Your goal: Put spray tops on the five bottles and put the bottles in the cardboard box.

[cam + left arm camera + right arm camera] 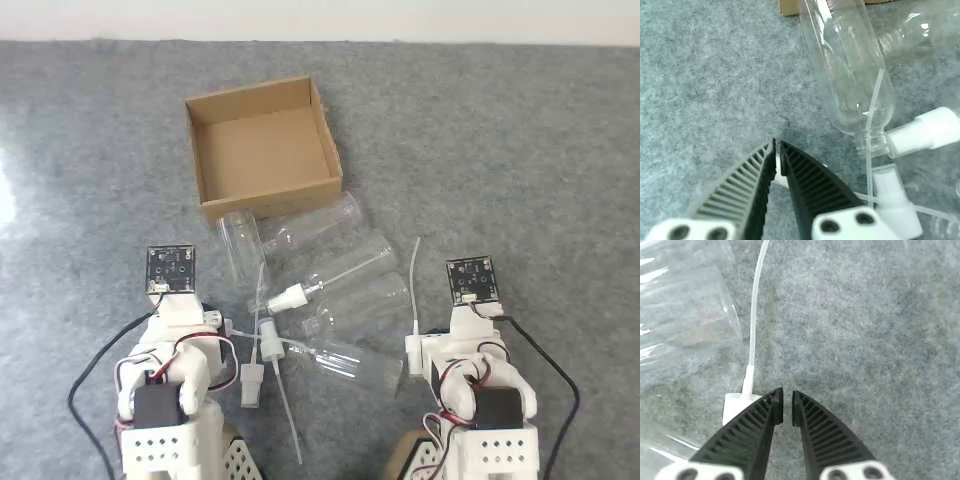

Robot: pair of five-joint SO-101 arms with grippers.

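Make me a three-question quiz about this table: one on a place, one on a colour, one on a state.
1. Where is the box?
A. Beyond the bottles, away from the arms
B. Between the arms
C. On top of the bottles

2. What colour are the spray tops?
A. Red
B. White
C. Black

3. What state is the box in?
A. Full of bottles
B. Shut with a lid
C. Open and empty

Answers:
1 A: the bottles lie between the box and the arms.
2 B: each top and its tube is white.
3 C: its bare floor shows.
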